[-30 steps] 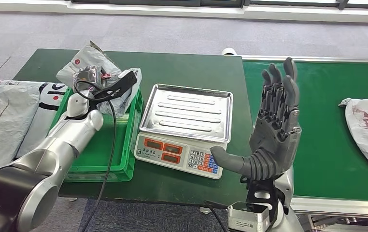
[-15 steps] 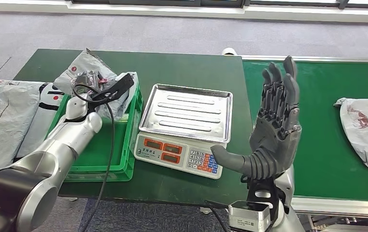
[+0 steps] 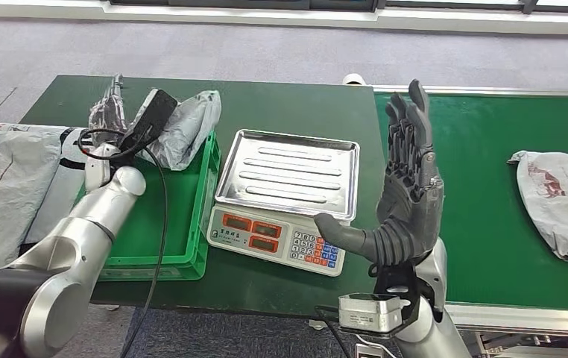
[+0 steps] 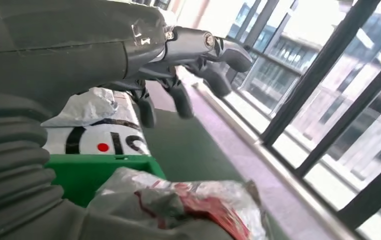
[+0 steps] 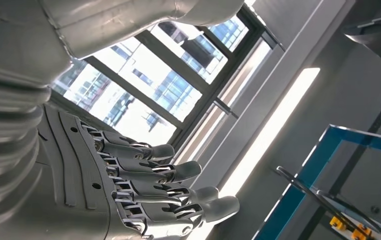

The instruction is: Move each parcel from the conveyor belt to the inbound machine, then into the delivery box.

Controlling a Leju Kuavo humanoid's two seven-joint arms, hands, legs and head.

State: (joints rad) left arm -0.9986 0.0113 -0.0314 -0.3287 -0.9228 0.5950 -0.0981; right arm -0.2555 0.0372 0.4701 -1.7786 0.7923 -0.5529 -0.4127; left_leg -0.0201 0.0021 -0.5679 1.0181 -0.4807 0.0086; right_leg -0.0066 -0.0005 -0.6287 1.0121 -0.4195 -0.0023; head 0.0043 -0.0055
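Note:
A grey parcel (image 3: 185, 127) lies at the far right corner of the green delivery box (image 3: 195, 250); the left wrist view shows the parcel (image 4: 188, 202) crumpled below my hand. My left hand (image 3: 108, 113) hovers over the box's far left end, its fingers (image 4: 178, 95) spread and holding nothing. My right hand (image 3: 409, 183) stands upright and open between the scale and the belt, fingers (image 5: 148, 185) straight. Another grey parcel (image 3: 558, 201) lies on the green conveyor belt (image 3: 490, 171) to the right. The inbound scale's steel tray (image 3: 288, 173) is bare.
Several white and grey parcels (image 3: 5, 179) lie on the dark green table (image 3: 281, 101) left of the box; one with black marks (image 4: 96, 137) lies beyond the box's rim (image 4: 103, 167). A black cable runs along my left arm. The scale's keypad (image 3: 311, 250) faces me.
My left hand has let the grey parcel drop into the box and risen. The parcel on the belt has drifted left. My right hand has turned slightly.

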